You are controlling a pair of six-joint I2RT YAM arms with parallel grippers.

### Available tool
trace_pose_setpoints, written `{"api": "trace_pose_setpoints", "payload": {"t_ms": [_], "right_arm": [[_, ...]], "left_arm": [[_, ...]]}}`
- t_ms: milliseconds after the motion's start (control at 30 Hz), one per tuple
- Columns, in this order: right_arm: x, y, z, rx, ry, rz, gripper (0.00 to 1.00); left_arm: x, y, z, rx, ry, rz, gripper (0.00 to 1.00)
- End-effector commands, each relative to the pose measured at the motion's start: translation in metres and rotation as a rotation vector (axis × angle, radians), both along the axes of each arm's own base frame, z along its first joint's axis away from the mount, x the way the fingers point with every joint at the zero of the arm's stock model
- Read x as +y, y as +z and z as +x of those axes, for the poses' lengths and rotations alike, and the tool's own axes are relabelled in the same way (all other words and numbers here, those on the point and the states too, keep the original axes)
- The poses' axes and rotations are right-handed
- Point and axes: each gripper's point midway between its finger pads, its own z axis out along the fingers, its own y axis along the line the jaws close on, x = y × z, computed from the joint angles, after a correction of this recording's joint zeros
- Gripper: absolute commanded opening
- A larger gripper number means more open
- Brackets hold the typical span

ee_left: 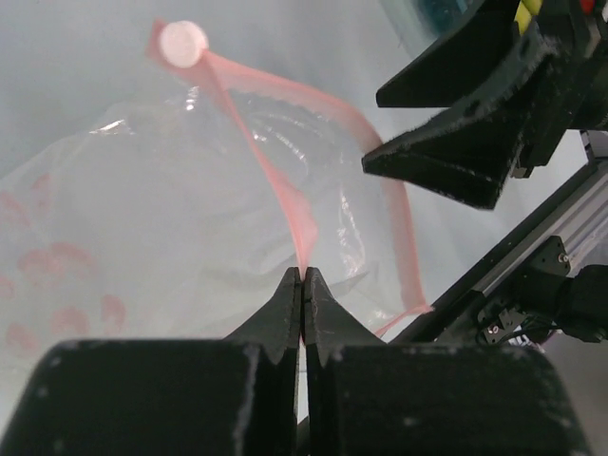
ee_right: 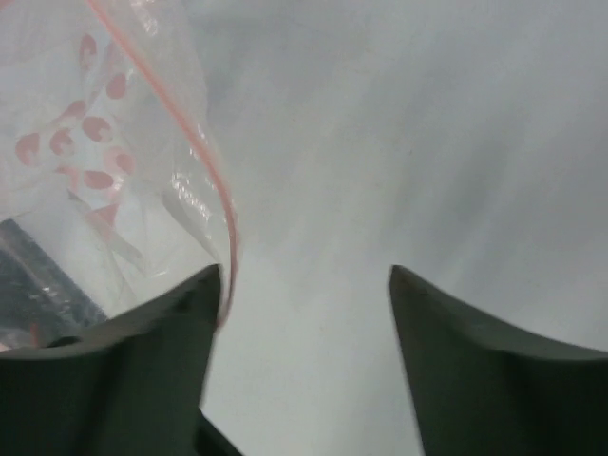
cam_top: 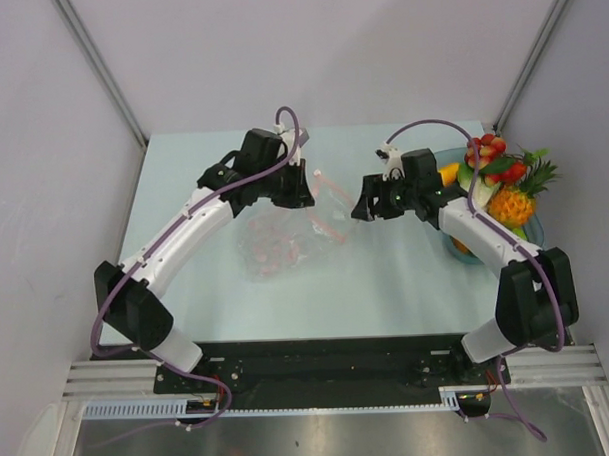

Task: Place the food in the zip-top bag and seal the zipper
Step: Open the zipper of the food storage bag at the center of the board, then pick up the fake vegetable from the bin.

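1. The bag (cam_top: 273, 247) lies crumpled on the table (cam_top: 387, 285) between the arms; it looks empty.
2. The left gripper (ee_left: 302, 277) is clenched on the zipper (ee_left: 285, 180), lifting one lip, apparently to hold the mouth open.
3. The right gripper (ee_right: 304, 277), fingers spread and empty, hangs just beside the other lip, probably to widen the opening.
4. The food (cam_top: 498, 176) is heaped in the bowl (cam_top: 453, 245), far right; none of it is in the bag yet.
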Motion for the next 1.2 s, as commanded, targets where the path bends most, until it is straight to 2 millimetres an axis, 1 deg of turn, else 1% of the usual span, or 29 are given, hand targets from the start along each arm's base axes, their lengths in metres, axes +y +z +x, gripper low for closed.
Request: {"api": "trace_pose_setpoints", "payload": {"t_ms": [0,33,100,167,200,233,267,300,333,400,433,467,500,533,567,600,633,667,733,767,800,833,867,900,967,1000,1067,1100,1167], "right_arm": [[-0.012,0.055,0.001,-0.136,0.015,0.035,0.84],[-0.019,0.057,-0.001,-0.122,0.003,0.027,0.94],[-0.039,0.081,0.005,-0.156,-0.040,0.034,1.00],[-0.054,0.095,0.003,-0.148,-0.070,0.043,1.00],[-0.072,0.107,0.005,-0.161,-0.112,0.054,1.00],[-0.077,0.122,0.002,-0.168,-0.113,0.074,1.00],[-0.086,0.130,0.002,-0.173,-0.136,0.086,1.00],[-0.103,0.143,0.003,-0.196,-0.175,0.097,1.00],[-0.112,0.155,0.000,-0.203,-0.189,0.113,1.00],[-0.127,0.168,-0.001,-0.212,-0.229,0.133,1.00],[-0.144,0.174,-0.004,-0.215,-0.267,0.143,1.00],[-0.153,0.183,-0.005,-0.234,-0.278,0.146,1.00],[-0.160,0.187,-0.009,-0.234,-0.277,0.167,1.00],[-0.181,0.187,-0.011,-0.223,-0.335,0.166,1.00],[-0.192,0.189,-0.013,-0.224,-0.360,0.163,1.00],[-0.202,0.189,-0.016,-0.235,-0.357,0.141,1.00],[-0.221,0.181,-0.023,-0.194,-0.408,0.126,1.00],[-0.230,0.173,-0.026,-0.167,-0.422,0.108,1.00],[-0.251,0.161,-0.039,-0.118,-0.456,0.028,1.00],[-0.268,0.155,-0.044,-0.098,-0.491,0.006,1.00],[-0.275,0.149,-0.054,-0.054,-0.510,-0.012,1.00],[-0.284,0.145,-0.059,-0.055,-0.499,-0.061,1.00],[-0.298,0.138,-0.063,-0.025,-0.528,-0.075,1.00],[-0.300,0.134,-0.071,0.015,-0.535,-0.088,1.00],[-0.307,0.124,-0.079,0.047,-0.496,-0.148,1.00],[-0.310,0.112,-0.086,0.111,-0.491,-0.174,1.00],[-0.316,0.098,-0.093,0.168,-0.460,-0.228,1.00],[-0.318,0.084,-0.099,0.247,-0.442,-0.258,1.00],[-0.319,0.071,-0.104,0.311,-0.382,-0.300,1.00]], "left_arm": [[-0.011,0.010,0.007,-0.026,-0.015,-0.071,0.00],[-0.012,0.009,0.007,-0.020,-0.018,-0.073,0.00],[-0.014,0.010,0.008,-0.023,-0.019,-0.087,0.00],[-0.015,0.009,0.009,-0.032,-0.022,-0.093,0.00],[-0.016,0.008,0.010,-0.033,-0.022,-0.094,0.00],[-0.016,0.009,0.011,-0.038,-0.024,-0.094,0.00],[-0.016,0.010,0.012,-0.047,-0.028,-0.091,0.00],[-0.016,0.010,0.012,-0.050,-0.029,-0.088,0.00],[-0.016,0.009,0.013,-0.052,-0.031,-0.087,0.00],[-0.017,0.007,0.012,-0.056,-0.040,-0.087,0.00],[-0.017,0.007,0.012,-0.055,-0.041,-0.088,0.00],[-0.018,0.005,0.011,-0.052,-0.049,-0.091,0.00],[-0.018,0.006,0.012,-0.058,-0.050,-0.094,0.00],[-0.018,0.006,0.012,-0.061,-0.050,-0.095,0.00],[-0.019,0.004,0.011,-0.059,-0.055,-0.094,0.00],[-0.019,0.004,0.013,-0.065,-0.056,-0.096,0.00],[-0.019,0.003,0.013,-0.068,-0.054,-0.097,0.00],[-0.019,0.000,0.012,-0.064,-0.057,-0.096,0.00],[-0.020,-0.004,0.011,-0.063,-0.060,-0.100,0.00],[-0.020,-0.004,0.011,-0.065,-0.061,-0.106,0.00],[-0.020,-0.005,0.010,-0.065,-0.062,-0.107,0.00],[-0.020,-0.009,0.009,-0.056,-0.064,-0.105,0.00],[-0.020,-0.008,0.009,-0.063,-0.063,-0.110,0.00],[-0.020,-0.009,0.008,-0.062,-0.065,-0.113,0.00],[-0.020,-0.015,0.005,-0.053,-0.064,-0.122,0.00],[-0.020,-0.016,0.003,-0.047,-0.067,-0.126,0.00],[-0.020,-0.022,0.000,-0.030,-0.074,-0.129,0.00],[-0.020,-0.024,-0.001,-0.025,-0.076,-0.130,0.00],[-0.020,-0.028,-0.003,-0.014,-0.076,-0.130,0.00]]}}
